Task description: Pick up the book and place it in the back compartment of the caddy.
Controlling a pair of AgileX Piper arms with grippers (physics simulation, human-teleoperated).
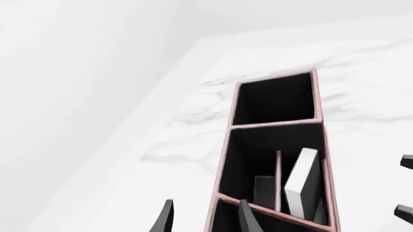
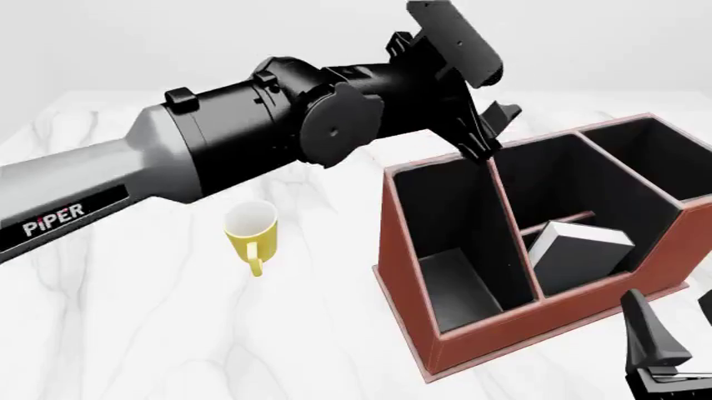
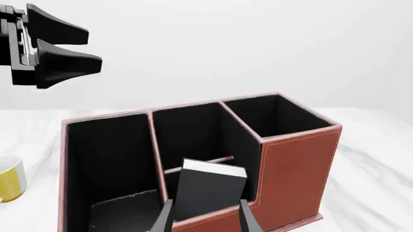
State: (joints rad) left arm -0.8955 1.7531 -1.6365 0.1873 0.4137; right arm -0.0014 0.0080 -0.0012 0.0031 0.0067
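Looks like the book (image 2: pixel 579 250) is already sitting inside the caddy (image 2: pixel 468 325), leaning tilted in the middle section, in the part nearer the low front wall, just in front of the thin divider (image 3: pixel 203 163). Not flat, not upright, propped at an angle with white page edges showing along 1 side. Can't tell for sure whether that counts as the back compartment; looks more like the front half of that section.

Left gripper (image 3: pixel 81 48) hanging above the caddy's far rim, jaws parted, nothing held. Right gripper (image 3: pixel 205 217) low at the caddy's near wall, fingers spread apart too, empty, the book right beyond them.

Handling guess: stiff hardcover, small but thick, so probably a bit of weight for its size. Smooth black cover, likely slippery. Not fragile. If needing a re-grab, best to pinch across the thickness at the raised top edge, cover to cover. Tight walls and that divider leave little room for fingers lower down.

Yellow mug (image 2: pixel 252 231) out on the marble table (image 2: pixel 133 333), well apart from everything.
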